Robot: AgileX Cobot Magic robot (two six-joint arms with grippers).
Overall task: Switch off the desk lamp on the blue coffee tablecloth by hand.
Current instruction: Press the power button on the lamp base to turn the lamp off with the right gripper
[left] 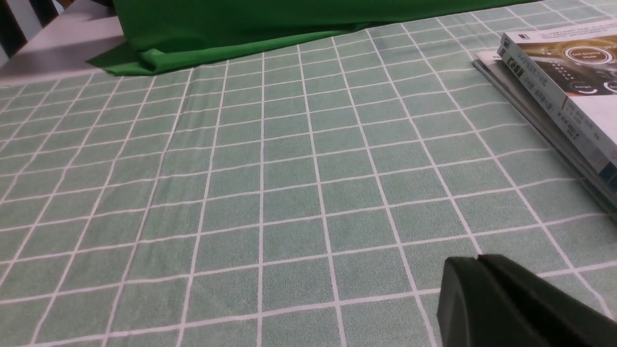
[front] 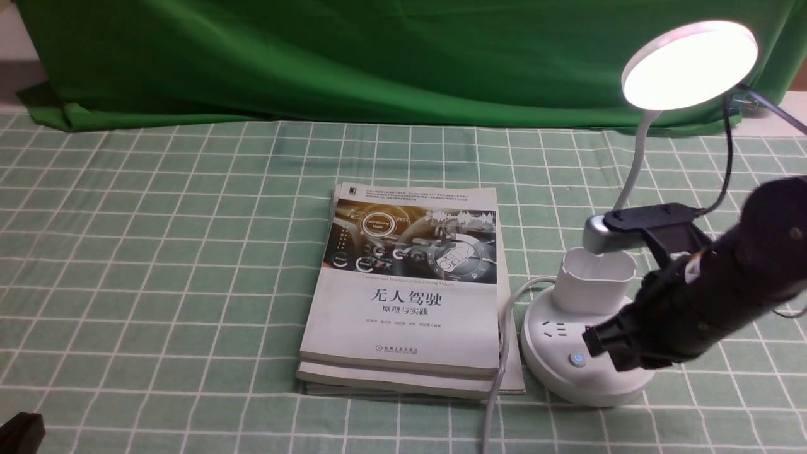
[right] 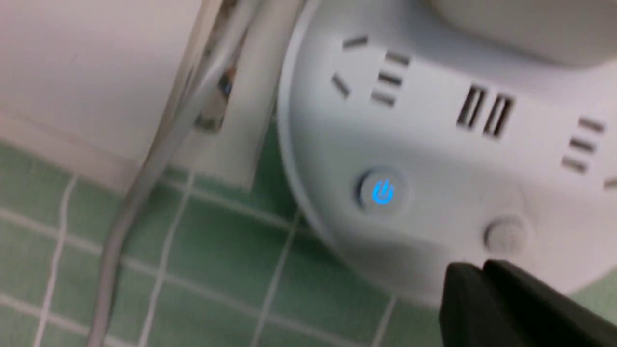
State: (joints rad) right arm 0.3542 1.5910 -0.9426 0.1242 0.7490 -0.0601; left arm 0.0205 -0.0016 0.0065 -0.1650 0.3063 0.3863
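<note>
The white desk lamp (front: 589, 277) stands at the right on the green-teal checked tablecloth (front: 157, 252). Its disc head (front: 689, 65) is lit. A blue-lit power button (front: 577, 359) glows on the round base, and shows in the right wrist view (right: 382, 193) beside a plain round button (right: 504, 235). My right gripper (front: 599, 343) is shut and hangs just over the base, its tip (right: 475, 274) close to the plain button. My left gripper (left: 475, 265) is shut and empty, well above bare cloth; only its corner (front: 19, 432) shows in the front view.
A stack of books (front: 406, 290) lies in the middle, left of the lamp. The lamp's grey cord (front: 501, 353) runs toward the front edge between books and base. A dark green backdrop (front: 378, 57) hangs behind. A black cable (front: 728, 157) trails by the lamp's neck.
</note>
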